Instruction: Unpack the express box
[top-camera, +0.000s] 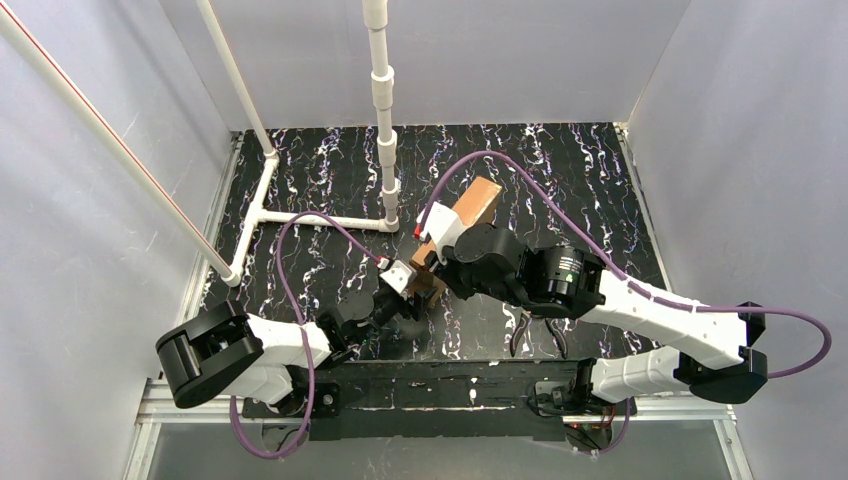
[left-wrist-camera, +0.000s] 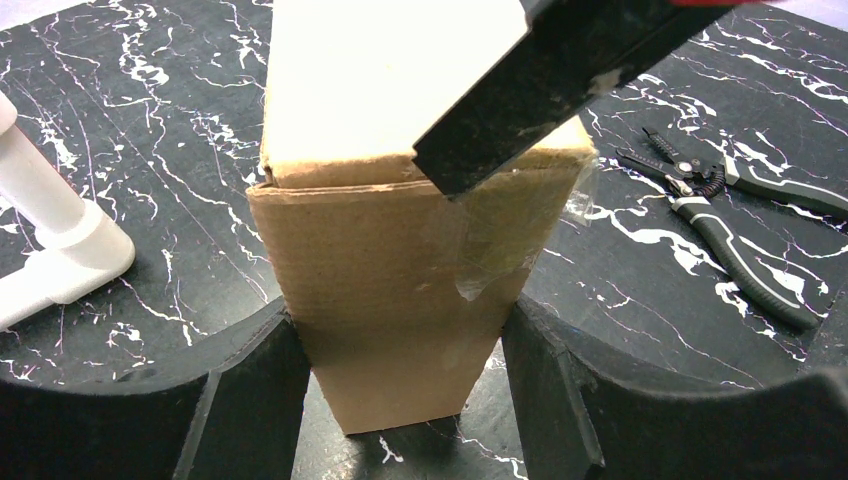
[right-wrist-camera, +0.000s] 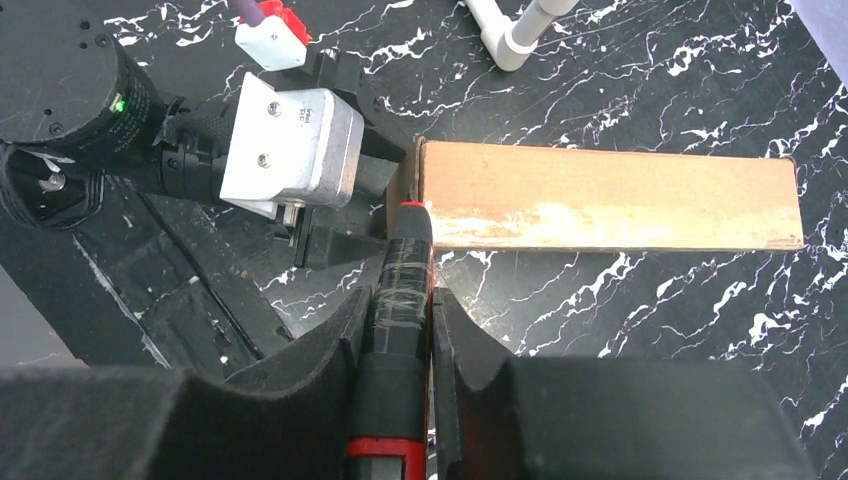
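Toward the near edge of the table (top-camera: 300, 170), the left gripper (left-wrist-camera: 400, 395) clamps the near end of the express box (right-wrist-camera: 610, 195), which lies mid-table. The right gripper (right-wrist-camera: 400, 330) pinches a black cutter (right-wrist-camera: 405, 265), tip on the seam: cut shallow, following the tape (left-wrist-camera: 505, 255).

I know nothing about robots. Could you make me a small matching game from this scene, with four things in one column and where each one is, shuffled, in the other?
Things:
1. box
2. pliers
3. black-and-red tool
4. white pipe frame

Places:
A. lying loose on the table
B. standing at the back left
C. one end between the fingers of the left gripper
D. clamped in the right gripper

Pairs: 1-C, 2-A, 3-D, 4-B
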